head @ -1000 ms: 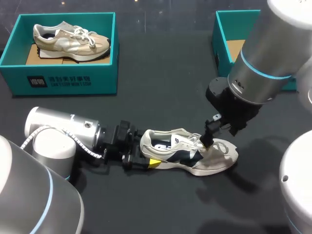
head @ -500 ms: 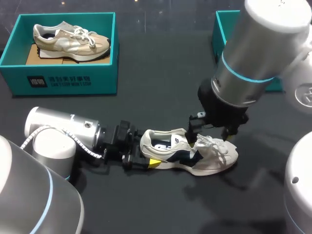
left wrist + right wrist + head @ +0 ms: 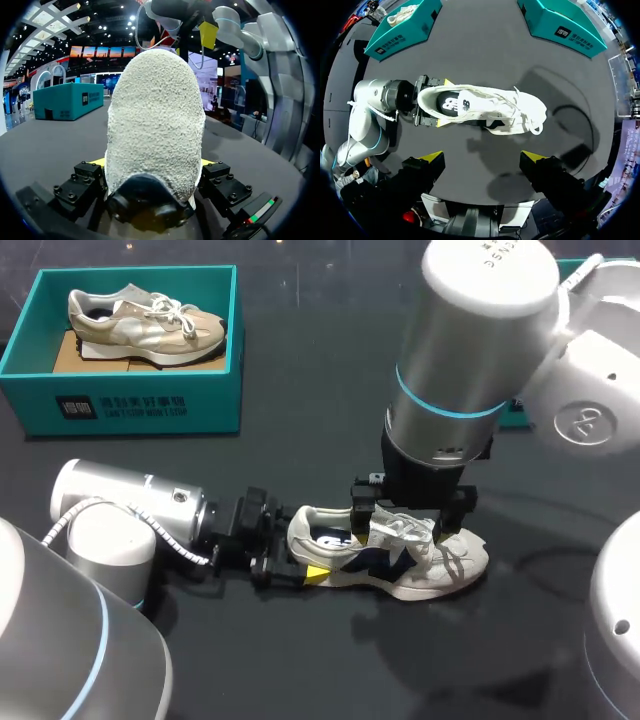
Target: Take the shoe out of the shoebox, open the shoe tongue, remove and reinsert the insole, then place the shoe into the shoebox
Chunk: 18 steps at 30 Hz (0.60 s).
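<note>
Dark tabletop (image 3: 330,390): left tool (image 3: 290,558) clamps the shoe (image 3: 455,560) heel; right tool (image 3: 482,157) hangs above, fingers apart. Risk: a misaligned descent snags laces (image 3: 520,113), dragging the shoe from the clamp.

The right arm (image 3: 470,360) swung leftward from the toe side of the white shoe (image 3: 450,562) to a position directly over its laces. The right gripper (image 3: 482,157) ended above the shoe, fingers spread wide.
</note>
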Available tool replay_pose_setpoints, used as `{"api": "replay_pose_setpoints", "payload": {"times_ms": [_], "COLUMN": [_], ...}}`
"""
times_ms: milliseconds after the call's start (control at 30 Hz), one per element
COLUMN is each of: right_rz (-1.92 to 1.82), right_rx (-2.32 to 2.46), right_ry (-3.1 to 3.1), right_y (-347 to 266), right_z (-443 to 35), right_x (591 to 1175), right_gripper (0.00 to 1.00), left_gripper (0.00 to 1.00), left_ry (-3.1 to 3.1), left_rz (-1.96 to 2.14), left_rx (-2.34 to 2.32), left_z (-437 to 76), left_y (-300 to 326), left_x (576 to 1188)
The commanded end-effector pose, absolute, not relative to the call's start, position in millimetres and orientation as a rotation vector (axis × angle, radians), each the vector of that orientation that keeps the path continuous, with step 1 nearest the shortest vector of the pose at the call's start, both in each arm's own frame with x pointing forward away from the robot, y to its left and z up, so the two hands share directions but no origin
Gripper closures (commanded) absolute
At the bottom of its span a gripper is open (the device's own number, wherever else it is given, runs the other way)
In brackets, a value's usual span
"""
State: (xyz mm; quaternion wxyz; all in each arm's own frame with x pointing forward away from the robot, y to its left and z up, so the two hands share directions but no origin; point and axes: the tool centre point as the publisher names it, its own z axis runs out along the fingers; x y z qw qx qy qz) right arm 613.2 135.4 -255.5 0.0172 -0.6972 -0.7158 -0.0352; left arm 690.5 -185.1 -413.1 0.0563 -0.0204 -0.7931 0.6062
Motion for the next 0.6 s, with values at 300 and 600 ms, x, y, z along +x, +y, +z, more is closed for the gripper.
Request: {"api": "replay_pose_setpoints", "payload": {"times_ms": [300, 600], "right_rz": [0.095, 0.115], "right_rx": [-2.364, -2.382], "right_ry": [-2.153, -2.194], "right_y": [161, 168], "right_z": [-273, -289], "right_x": [635, 647], "right_gripper": [0.00, 0.00], "left_gripper": [1.00, 1.00], "left_ry": [-2.407, -2.407], "left_rz": [1.834, 1.834], "left_rx": [-0.064, -0.064], "left_z": [-414, -414], "left_y": [-185, -185], "left_x": [691, 691]}}
